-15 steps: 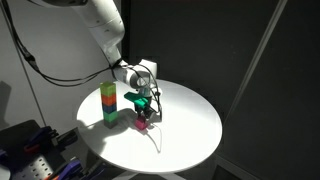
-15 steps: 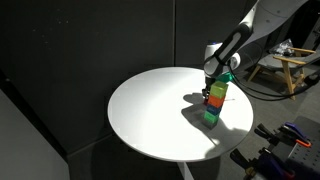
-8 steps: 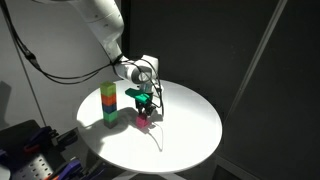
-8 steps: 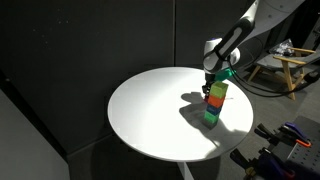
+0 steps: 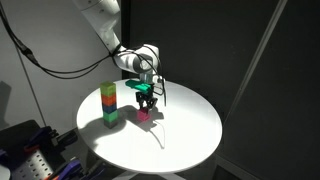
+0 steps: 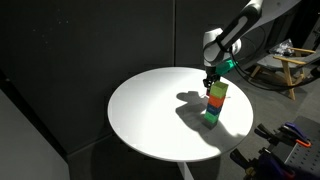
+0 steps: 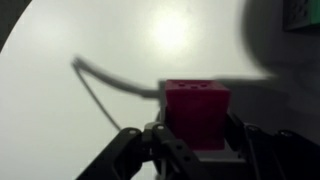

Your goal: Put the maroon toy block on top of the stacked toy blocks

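Note:
The maroon toy block (image 5: 144, 114) is a small dark red cube held between the fingers of my gripper (image 5: 145, 110), a little above the round white table. In the wrist view the block (image 7: 196, 114) fills the space between the two dark fingers (image 7: 196, 135), which are shut on its sides. The stacked toy blocks (image 5: 108, 106) stand beside it on the table: lime and orange on top, blue and green below. In an exterior view the stack (image 6: 214, 103) stands directly in front of my gripper (image 6: 212, 83), and the held block is hidden there.
The round white table (image 5: 190, 130) (image 6: 150, 110) has a rim all round with a drop beyond it. A thin cable's shadow crosses the tabletop in the wrist view (image 7: 100, 80). A wooden frame (image 6: 290, 68) stands off the table.
My gripper has risen with the maroon block in it, lifting it from the tabletop to about the stack's middle height. The stack has not moved.

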